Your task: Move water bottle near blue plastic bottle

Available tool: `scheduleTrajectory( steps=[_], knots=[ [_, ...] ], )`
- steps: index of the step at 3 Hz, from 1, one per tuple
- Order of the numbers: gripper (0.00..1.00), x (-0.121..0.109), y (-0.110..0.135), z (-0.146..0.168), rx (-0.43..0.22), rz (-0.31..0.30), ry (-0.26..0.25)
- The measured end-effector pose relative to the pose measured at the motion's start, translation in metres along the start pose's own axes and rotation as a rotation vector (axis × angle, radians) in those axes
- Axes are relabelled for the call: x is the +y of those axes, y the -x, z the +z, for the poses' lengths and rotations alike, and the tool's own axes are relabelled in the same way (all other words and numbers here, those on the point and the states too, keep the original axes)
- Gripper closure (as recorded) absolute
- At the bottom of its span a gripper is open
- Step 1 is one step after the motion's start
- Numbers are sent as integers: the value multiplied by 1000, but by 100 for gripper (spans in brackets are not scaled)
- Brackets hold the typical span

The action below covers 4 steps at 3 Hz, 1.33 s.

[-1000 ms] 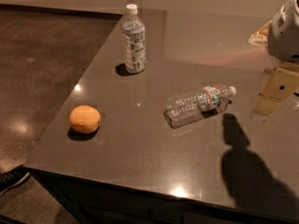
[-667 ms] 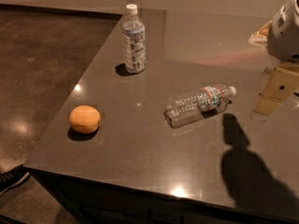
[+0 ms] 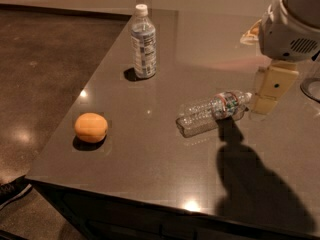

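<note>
The water bottle [image 3: 210,113] lies on its side on the dark table [image 3: 150,169], right of centre, its white cap pointing right and its red-and-white label band near the cap. The blue plastic bottle [image 3: 143,43] stands upright at the back left of the table, well apart from it. My gripper [image 3: 266,95] hangs from the white arm at the right edge of the view, just right of the water bottle's cap and close to it. I cannot tell whether it touches the cap.
An orange round fruit [image 3: 91,127] sits near the table's left front edge. A dark round object [image 3: 311,86] is cut off at the right edge. The table's left edge drops to a brown floor [image 3: 40,74]. The arm's shadow falls on the front right.
My gripper has moved left, closer to the water bottle's cap. Both bottles and the orange fruit have stayed in place.
</note>
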<state>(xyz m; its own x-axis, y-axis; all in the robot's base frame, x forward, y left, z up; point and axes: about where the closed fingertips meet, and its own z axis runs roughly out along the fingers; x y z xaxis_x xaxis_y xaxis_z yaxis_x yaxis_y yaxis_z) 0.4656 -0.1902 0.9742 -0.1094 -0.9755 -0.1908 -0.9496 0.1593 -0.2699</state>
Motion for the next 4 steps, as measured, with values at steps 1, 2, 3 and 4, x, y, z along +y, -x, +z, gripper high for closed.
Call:
scheduleTrajectory(
  steps=[1,2,3,4],
  knots=[
    [0,-14,12,27,-11,-71,37],
    [0,-15,17,52,-9,-139,73],
    [0,-10,18,75,4,-196,109],
    [0,-5,16,95,10,-232,131]
  ],
)
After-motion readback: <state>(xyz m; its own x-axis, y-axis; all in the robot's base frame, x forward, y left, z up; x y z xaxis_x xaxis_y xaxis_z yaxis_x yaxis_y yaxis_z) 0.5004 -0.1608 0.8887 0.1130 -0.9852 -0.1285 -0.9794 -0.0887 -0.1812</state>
